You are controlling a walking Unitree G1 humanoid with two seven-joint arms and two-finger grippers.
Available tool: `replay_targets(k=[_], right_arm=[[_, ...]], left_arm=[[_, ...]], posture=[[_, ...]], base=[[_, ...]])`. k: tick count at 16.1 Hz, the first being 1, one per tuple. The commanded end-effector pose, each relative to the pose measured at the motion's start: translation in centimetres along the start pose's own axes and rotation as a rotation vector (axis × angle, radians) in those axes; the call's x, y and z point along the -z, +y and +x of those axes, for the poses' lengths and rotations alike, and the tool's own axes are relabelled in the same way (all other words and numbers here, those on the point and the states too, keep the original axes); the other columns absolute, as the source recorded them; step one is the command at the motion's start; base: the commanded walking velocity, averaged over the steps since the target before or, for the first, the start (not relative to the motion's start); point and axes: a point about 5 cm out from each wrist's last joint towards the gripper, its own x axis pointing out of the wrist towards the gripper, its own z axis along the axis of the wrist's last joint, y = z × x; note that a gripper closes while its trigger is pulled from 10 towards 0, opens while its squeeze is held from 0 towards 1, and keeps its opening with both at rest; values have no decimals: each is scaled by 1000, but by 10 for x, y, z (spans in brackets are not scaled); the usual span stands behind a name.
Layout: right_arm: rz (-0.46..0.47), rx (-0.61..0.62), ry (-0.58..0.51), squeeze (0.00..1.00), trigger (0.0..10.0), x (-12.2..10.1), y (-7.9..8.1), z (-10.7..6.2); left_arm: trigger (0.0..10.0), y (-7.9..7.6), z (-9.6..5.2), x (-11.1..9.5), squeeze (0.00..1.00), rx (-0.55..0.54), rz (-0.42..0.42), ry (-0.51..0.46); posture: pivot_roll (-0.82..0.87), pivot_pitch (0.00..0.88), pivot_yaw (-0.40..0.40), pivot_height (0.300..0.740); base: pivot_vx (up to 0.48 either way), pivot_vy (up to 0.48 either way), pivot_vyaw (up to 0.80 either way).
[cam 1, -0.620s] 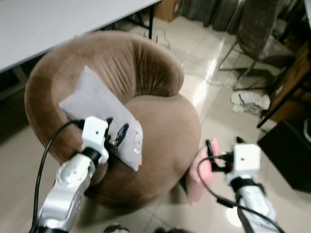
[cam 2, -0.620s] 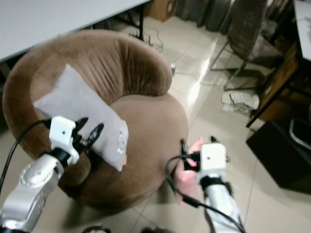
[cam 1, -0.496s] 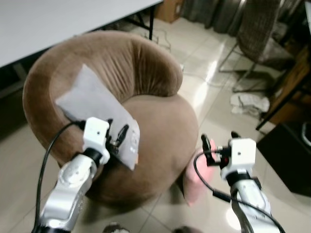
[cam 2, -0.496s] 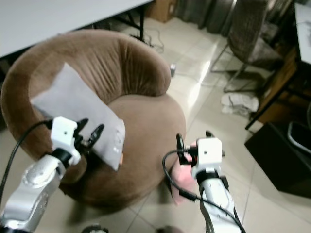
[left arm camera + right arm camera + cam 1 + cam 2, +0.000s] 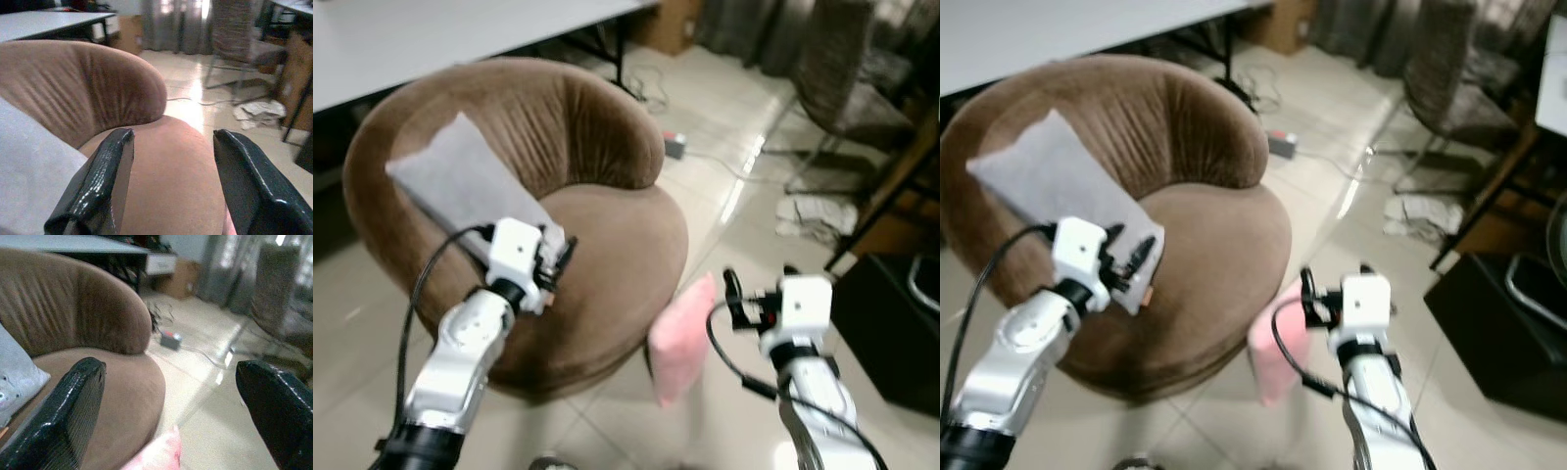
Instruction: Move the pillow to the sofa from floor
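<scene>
Our right gripper [image 5: 756, 294] hangs over the floor with its two black fingers [image 5: 73, 416] spread wide and nothing between them, and just at its 9 o'clock the pink pillow [image 5: 680, 338] stands on edge on the floor [image 5: 724, 186], leaning against the foot of the brown sofa [image 5: 607, 245]. Our left gripper [image 5: 556, 262] sits over the near rim of the seat, its fingers [image 5: 98, 186] likewise parted and empty, with the corner of a grey pillow [image 5: 460, 186] just at its 9 o'clock; whether they brush that pillow we cannot tell. The grey pillow lies propped against the sofa's curved backrest, running from our left gripper up toward 10 o'clock. The sofa is a round, low piece in ribbed brown velvet. Beyond it, at 12 o'clock, the edge of a pale tabletop [image 5: 460, 39] on dark legs crosses the head view. The floor is glossy cream tile with a bright streak of reflected light, and a cable with a small red-and-grey box [image 5: 674, 146] lies on it behind the sofa. At 2 o'clock a grey chair [image 5: 847, 83] stands on thin metal legs, with crumpled white cloth [image 5: 813, 213] beside it, and dark furniture [image 5: 891, 313] sits at 3 o'clock.
</scene>
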Motion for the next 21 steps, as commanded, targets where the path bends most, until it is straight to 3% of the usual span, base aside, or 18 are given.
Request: replay_targets(k=[1,5,11,21], right_arm=[[-14,11,15,0,10000,3,-7,0],[-21,12,29,0,10000,8,-4,2],[5,14,15,0,10000,7,5,10],[-8,45,13,0,10000,12,-2,10]], left_arm=[[10000,-6,3,3,0,5,-2,4],[10000,-5,4,11,0,-17,14,29],[10000,-1,15,2,0,-2,40,0],[10000,6,18,6,0,-31,50,-8]], posture=[[95,53,-41,740],[94,44,-44,740],[112,26,-22,740],[107,0,-12,740]], base=[[0,-469,800],[0,-471,800],[0,-472,800],[0,-469,800]])
